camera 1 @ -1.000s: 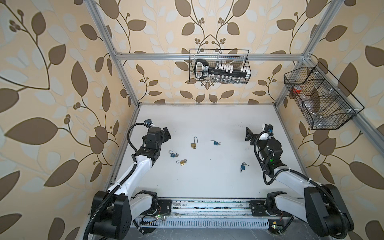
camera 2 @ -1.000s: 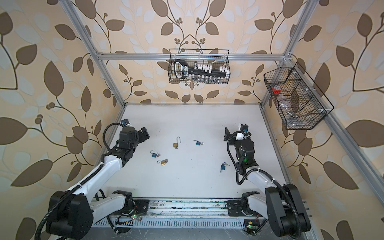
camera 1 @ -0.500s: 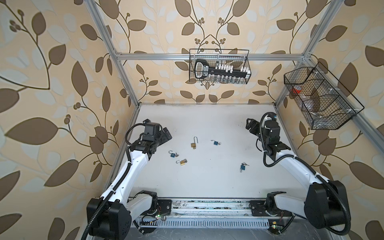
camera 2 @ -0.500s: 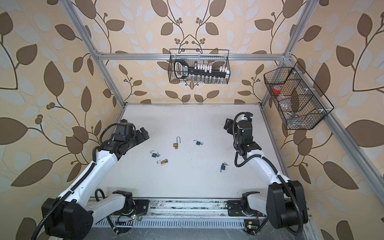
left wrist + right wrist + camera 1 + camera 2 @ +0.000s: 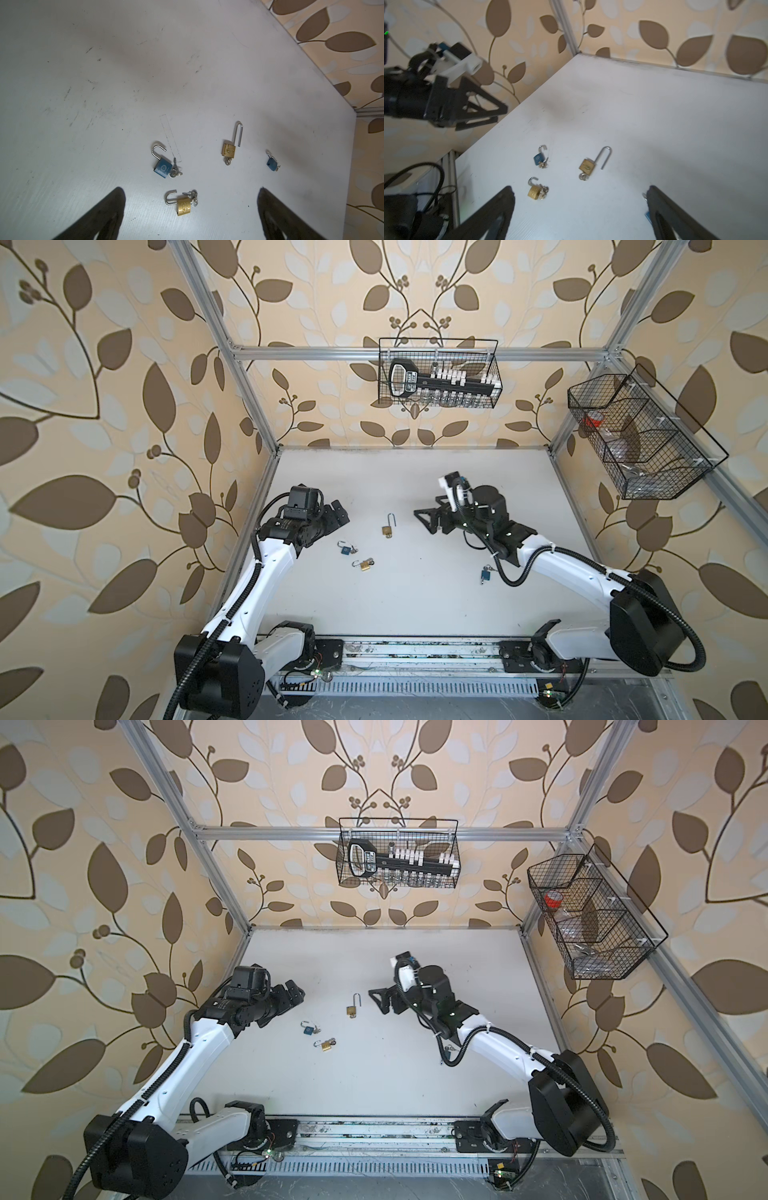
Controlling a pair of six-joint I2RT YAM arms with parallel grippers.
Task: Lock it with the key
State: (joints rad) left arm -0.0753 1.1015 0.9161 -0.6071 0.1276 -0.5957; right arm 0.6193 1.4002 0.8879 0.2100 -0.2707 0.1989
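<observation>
Taking the white table (image 5: 415, 614) as a clock face in both top views, with 12 at the back wall and 6 at the arms' bases, the long brass padlock (image 5: 387, 526) lies close to the centre, a little toward 9. Its tall shackle (image 5: 238, 133) is swung open and a key (image 5: 228, 161) sits in its base.

From that padlock, a blue padlock (image 5: 345, 548) lies at about 8 o'clock and a small brass padlock (image 5: 365, 565) at about 7. Both have their shackles open and keys at their bases. The two lie near each other but apart.

The left gripper (image 5: 340, 515) hangs at 9 o'clock of the long brass padlock, above the table. Its fingers (image 5: 108, 214) are spread wide and released, with nothing held between them. The right gripper (image 5: 424, 522) is at 3 o'clock of the same padlock and points toward it. Its fingers (image 5: 675, 218) are likewise spread and empty.

The left wrist view shows a second blue padlock (image 5: 272, 163) on the far side of the long brass one from the first blue one. In the right wrist view it is mostly hidden behind a finger. A third blue padlock (image 5: 485, 574) lies at about 4 o'clock, just beside the right arm's cable.

A wire basket (image 5: 438, 373) hangs on the back wall at 12 o'clock.
</observation>
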